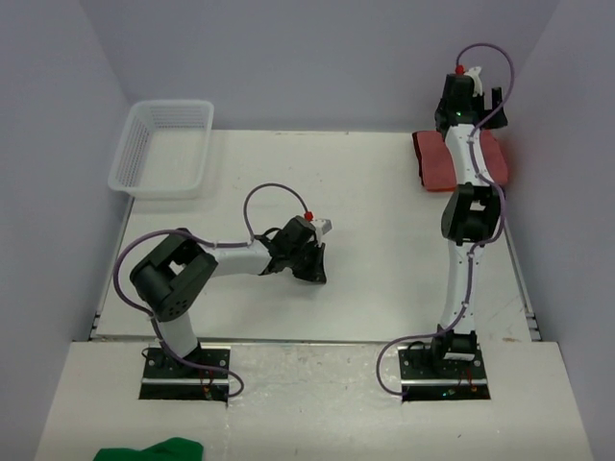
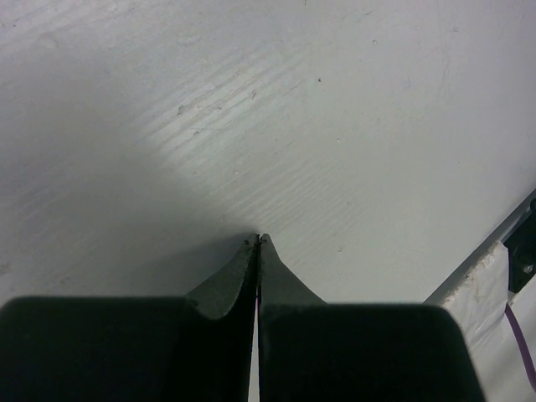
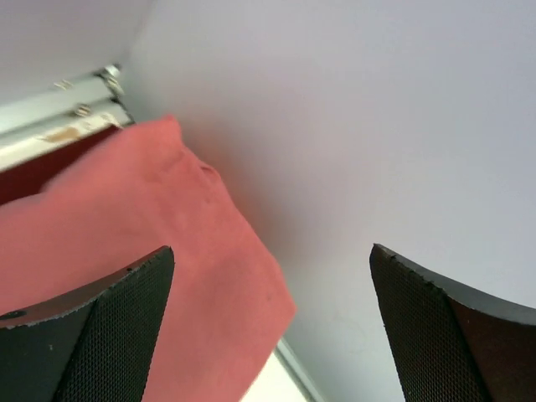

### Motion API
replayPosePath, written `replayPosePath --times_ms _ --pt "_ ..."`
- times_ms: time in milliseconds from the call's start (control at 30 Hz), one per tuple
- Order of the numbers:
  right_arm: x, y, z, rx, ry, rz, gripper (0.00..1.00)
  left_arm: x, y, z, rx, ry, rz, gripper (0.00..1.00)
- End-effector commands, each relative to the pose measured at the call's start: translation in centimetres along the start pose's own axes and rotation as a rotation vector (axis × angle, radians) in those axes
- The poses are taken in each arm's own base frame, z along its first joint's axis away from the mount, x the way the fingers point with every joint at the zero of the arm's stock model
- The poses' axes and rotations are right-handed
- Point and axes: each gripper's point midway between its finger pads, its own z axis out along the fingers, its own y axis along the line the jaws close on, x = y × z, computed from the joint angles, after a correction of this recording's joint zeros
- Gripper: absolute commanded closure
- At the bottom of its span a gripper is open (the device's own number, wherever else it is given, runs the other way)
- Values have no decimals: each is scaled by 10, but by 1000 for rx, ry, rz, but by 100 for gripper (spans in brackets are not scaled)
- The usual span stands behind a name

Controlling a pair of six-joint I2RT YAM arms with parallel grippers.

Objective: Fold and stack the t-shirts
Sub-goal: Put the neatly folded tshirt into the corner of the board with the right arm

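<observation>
my left gripper (image 2: 258, 243) pressed together tight, low over mid counter (image 1: 384, 211), my right gripper (image 3: 272, 251) spread wide above the folded rose t-shirt (image 3: 167, 218), far right corner

basket (image 1: 161, 149) far left on surface (image 1: 365, 192) | t-shirts (image 1: 434, 158) far right on surface | left hand (image 2: 258, 239) over surface middle, well apart from both | right hand (image 3: 272, 249) above t-shirts | cloth (image 1: 159, 449) at near-left corner
</observation>
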Motion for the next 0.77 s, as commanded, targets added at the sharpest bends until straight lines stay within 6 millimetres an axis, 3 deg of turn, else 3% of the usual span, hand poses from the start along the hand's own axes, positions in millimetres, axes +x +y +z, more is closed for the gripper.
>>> replayPosePath --times_ms 0,33,100,133,167,200,233,267,300,333,367,467,533,567,600,633,667,733 --pt "-101 -40 -115 -38 -226 160 1 31 20 -3 -154 55 -4 100" --pt "-112 -49 -139 -72 -249 209 1 27 19 -5 -170 36 6 100" --pt "-106 -36 -179 -196 -229 190 1 18 13 -13 -206 -7 26 100" --pt "-113 -35 -208 -342 -235 306 1 13 10 -16 -210 -24 32 100" --pt "-99 -29 -226 -448 -184 300 1 7 4 -25 -211 -53 44 100" --pt "-86 2 -250 -646 -125 353 1 -3 3 -30 -253 -105 64 100" --pt "-89 -18 -278 -741 -137 410 1 -12 -3 -43 -266 -153 64 100" --pt "-63 5 -289 -830 -80 379 1 -22 -3 -53 -309 -217 74 99" --pt "-53 9 -306 -898 -63 381 1 -27 -6 -62 -317 -257 79 96" --pt "-54 -7 -334 -972 -93 417 1 -40 -16 -82 -306 -335 83 89" --pt "-28 16 -349 -1030 -66 364 1 -46 -14 -94 -348 -400 89 86" --pt "9 18 -398 -1172 -99 333 1 -64 -18 -136 -373 -545 80 78" --pt "24 15 -415 -1208 -120 344 1 -73 -19 -162 -383 -621 61 72" --pt "46 13 -425 -1234 -114 324 1 -77 -15 -172 -406 -660 52 68" --pt "56 11 -430 -1247 -106 328 1 -79 -14 -179 -410 -684 45 62" --pt "63 10 -434 -1259 -110 334 1 -83 -18 -190 -399 -717 46 30" --pt "82 6 -441 -1282 -117 323 1 -86 -17 -197 -410 -737 49 7" --pt "99 1 -441 -1281 -92 351 1 -87 -15 -207 -430 -755 40 0"
